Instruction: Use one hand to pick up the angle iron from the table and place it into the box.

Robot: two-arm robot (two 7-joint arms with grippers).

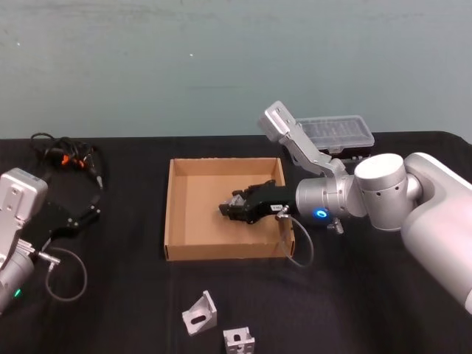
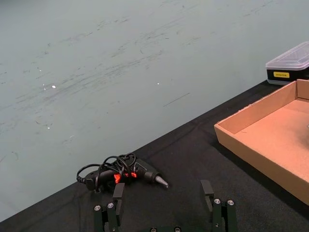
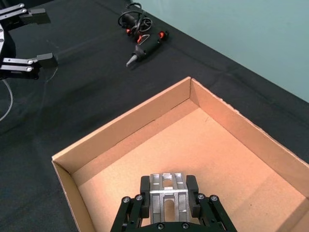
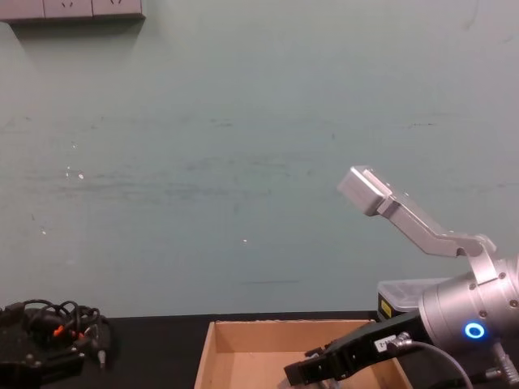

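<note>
Your right end effector [image 1: 231, 209] hangs over the box [image 1: 171, 214], clamped on the angle iron [image 3: 168, 193]; a spare bracket [image 1: 200, 313] and a smaller bracket [image 1: 240, 341] lie on the counter [image 1: 118, 295] in front; your left end effector [image 2: 162, 191] sits parked far left, fingers apart.

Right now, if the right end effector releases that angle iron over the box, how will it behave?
Probably stiff: the angle iron looks like ribbed metal. Likely heavy for its size. Flat faces suggest it settles in the box rather than rolling. Smooth sides in the right end effector might slip.
</note>
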